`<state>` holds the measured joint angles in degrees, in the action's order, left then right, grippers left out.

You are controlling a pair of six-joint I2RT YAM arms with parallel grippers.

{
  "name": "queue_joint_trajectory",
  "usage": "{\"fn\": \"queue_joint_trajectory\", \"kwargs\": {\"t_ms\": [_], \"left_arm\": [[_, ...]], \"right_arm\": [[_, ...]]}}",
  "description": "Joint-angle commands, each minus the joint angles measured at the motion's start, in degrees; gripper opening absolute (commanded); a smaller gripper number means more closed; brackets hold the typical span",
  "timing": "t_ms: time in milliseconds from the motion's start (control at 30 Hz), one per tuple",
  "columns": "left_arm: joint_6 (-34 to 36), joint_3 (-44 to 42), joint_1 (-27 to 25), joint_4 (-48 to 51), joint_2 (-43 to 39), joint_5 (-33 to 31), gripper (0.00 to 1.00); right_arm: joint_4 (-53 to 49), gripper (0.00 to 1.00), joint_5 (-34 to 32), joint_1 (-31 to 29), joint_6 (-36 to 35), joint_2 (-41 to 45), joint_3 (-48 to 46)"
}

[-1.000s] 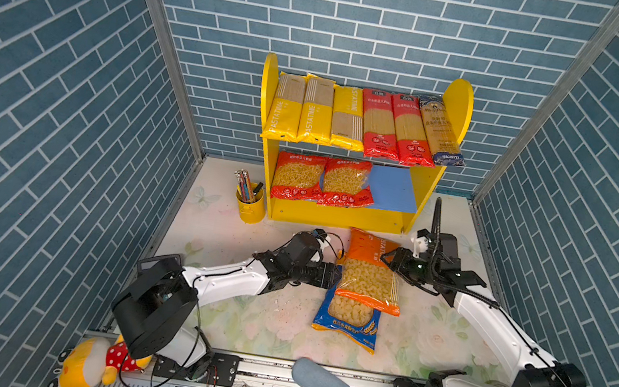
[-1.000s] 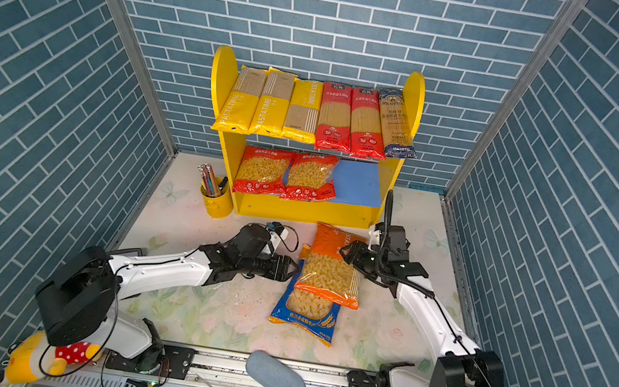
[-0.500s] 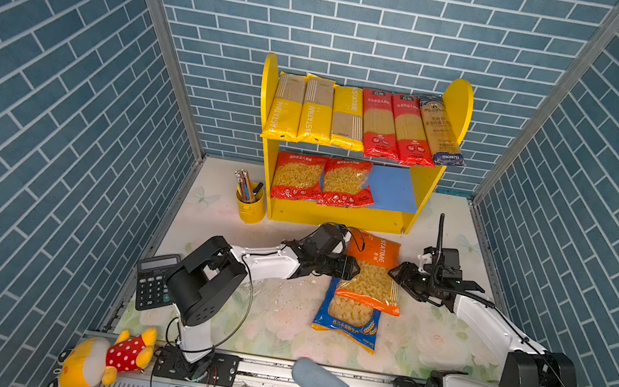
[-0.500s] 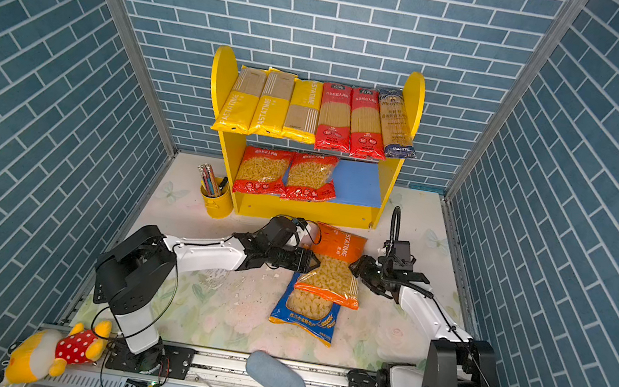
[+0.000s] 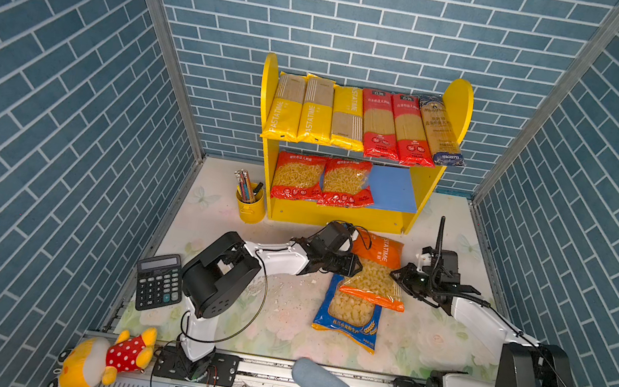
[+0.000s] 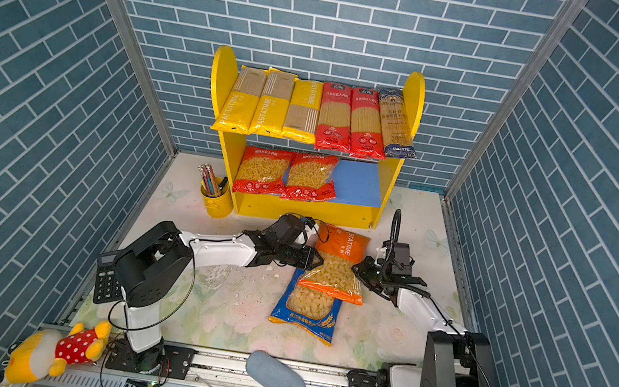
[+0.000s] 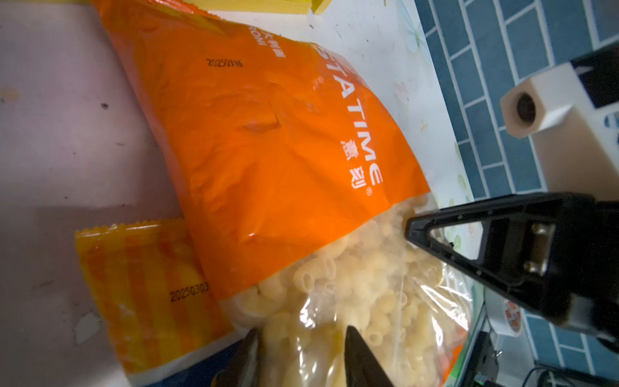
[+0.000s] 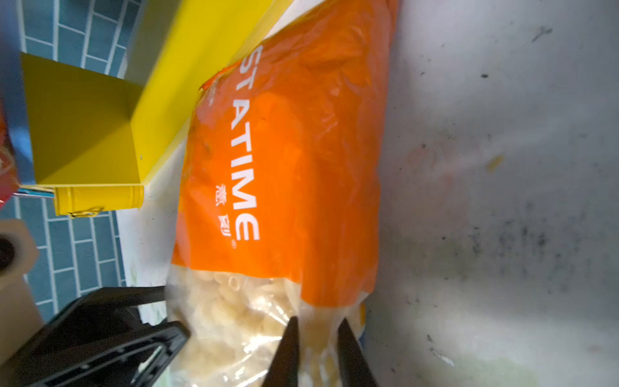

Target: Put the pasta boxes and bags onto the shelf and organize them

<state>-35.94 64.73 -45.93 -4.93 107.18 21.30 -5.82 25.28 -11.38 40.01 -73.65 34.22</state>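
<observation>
The orange bag lies flat on the table, just in front of the shelf, with its near end overlapping the blue bag. Your left gripper pinches its left edge and your right gripper its right edge, both at the clear window over the macaroni. Expect a soft, slack pack: loose contents will likely shift and sag between the grips, and the film looks slick. Hold where pasta fills the jaws, not empty film. Lift level toward the bare right part of the lower board.

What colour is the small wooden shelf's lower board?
The lower board is blue; a top view shows it best.
</observation>
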Motion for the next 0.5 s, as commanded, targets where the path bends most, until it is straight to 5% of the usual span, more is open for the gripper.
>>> {"fn": "queue_joint_trajectory", "kwargs": {"t_ms": [0,233,467], "left_arm": [[0.6,0.2,-1.8,-2.1,-0.7,3.7,0.32],[-0.5,-3.6,-2.8,-4.3,-3.7,4.7,0.16],[-0.2,-6.0,-2.8,-4.3,-9.2,3.9,0.15]], "right_arm": [[0.1,0.08,0.7,-1.4,-2.2,4.0,-0.8],[-5.6,0.00,-2.9,-3.5,-5.8,10.9,1.3],[-12.2,0.00,-6.2,-5.6,-13.0,16.8,6.2]]}}
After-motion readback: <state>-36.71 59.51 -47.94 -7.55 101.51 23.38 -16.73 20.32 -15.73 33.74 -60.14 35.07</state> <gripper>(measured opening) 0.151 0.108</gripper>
